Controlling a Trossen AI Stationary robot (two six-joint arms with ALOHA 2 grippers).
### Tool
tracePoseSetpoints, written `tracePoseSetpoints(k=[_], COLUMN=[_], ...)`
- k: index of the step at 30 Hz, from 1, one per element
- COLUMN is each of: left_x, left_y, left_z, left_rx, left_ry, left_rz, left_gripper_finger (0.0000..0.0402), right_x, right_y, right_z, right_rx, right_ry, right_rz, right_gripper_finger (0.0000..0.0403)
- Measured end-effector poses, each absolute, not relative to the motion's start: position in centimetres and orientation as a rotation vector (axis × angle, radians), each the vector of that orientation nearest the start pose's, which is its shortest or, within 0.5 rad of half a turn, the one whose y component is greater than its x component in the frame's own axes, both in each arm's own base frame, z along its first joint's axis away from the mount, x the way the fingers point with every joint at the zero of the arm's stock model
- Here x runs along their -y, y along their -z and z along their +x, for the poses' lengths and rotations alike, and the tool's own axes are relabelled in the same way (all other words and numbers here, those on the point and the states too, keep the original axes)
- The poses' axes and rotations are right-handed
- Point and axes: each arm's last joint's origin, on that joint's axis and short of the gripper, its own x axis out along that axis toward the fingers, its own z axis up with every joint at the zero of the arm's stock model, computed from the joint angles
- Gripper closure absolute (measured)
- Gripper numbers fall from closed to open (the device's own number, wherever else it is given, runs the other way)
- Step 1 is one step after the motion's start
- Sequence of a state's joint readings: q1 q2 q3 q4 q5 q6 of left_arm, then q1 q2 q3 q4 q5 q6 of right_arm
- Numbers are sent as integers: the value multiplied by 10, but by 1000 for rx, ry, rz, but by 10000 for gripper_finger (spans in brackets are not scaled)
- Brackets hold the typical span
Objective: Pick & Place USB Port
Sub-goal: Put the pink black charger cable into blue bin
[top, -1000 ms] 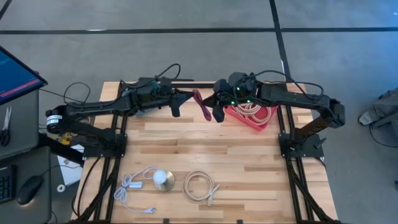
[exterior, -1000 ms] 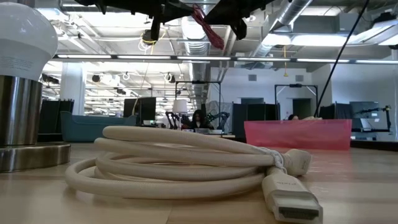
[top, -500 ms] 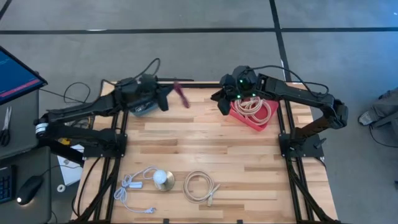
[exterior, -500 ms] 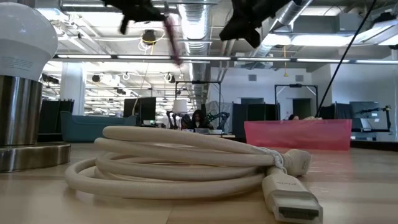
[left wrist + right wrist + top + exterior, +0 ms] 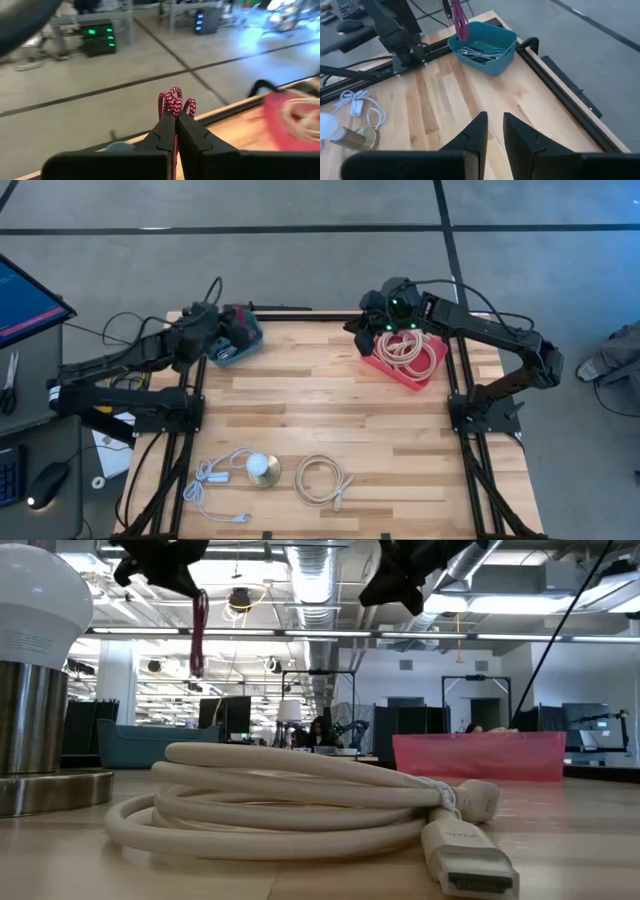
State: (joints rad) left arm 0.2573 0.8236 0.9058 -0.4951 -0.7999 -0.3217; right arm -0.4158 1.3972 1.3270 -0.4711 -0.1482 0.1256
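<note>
A red-and-black braided USB cable (image 5: 199, 632), folded into a small bundle, hangs from my left gripper (image 5: 175, 116), which is shut on it at the table's far left corner. Below it stands a teal bin (image 5: 487, 47) with grey cables inside; the right wrist view shows the cable (image 5: 459, 17) hanging just above the bin's rim. My right gripper (image 5: 494, 131) hovers over the red tray (image 5: 412, 370) at the far right, its fingers a narrow gap apart with nothing between them. My left gripper pinches the cable bundle between its two fingers. The folded loops (image 5: 173, 101) poke out past the fingertips, and a strand (image 5: 175, 146) runs back between them. The fingers come roughly level from the table's left. The cable's free length (image 5: 198, 650) hangs straight down, clear of the bin.
The red tray holds coiled beige cables (image 5: 403, 350). Near the front edge lie a coiled beige cable (image 5: 322, 478) and a small lamp with a white bulb (image 5: 263, 470) and a white cord (image 5: 215, 478). A monitor (image 5: 25, 300) stands left of the table.
My left gripper has carried the braided cable from the middle of the far edge toward the table's far left corner, turning as it went; the cable now hangs above the teal bin. My right gripper has drawn back toward the right, over the red tray.
</note>
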Motion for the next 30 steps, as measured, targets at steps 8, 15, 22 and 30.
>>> tracePoseSetpoints(k=[8, 15, 22, 30], left_x=[-68, -80, -91, -93], left_y=[-322, -307, -274, -228], left_z=[153, 157, 158, 147], left_rx=[-443, -600, -718, -793], left_ry=[-1277, -1338, -1368, -1399], left_rz=[-39, 3, -18, -47], left_gripper_finger=[396, 396, 396, 396], right_x=[125, 132, 134, 135], right_y=[-356, -356, -356, -358], right_z=[279, 276, 275, 276], right_rx=[-503, -500, -499, -485], right_ry=[312, 337, 344, 341], right_rz=[273, 280, 282, 261], right_gripper_finger=[349, 349, 349, 349])
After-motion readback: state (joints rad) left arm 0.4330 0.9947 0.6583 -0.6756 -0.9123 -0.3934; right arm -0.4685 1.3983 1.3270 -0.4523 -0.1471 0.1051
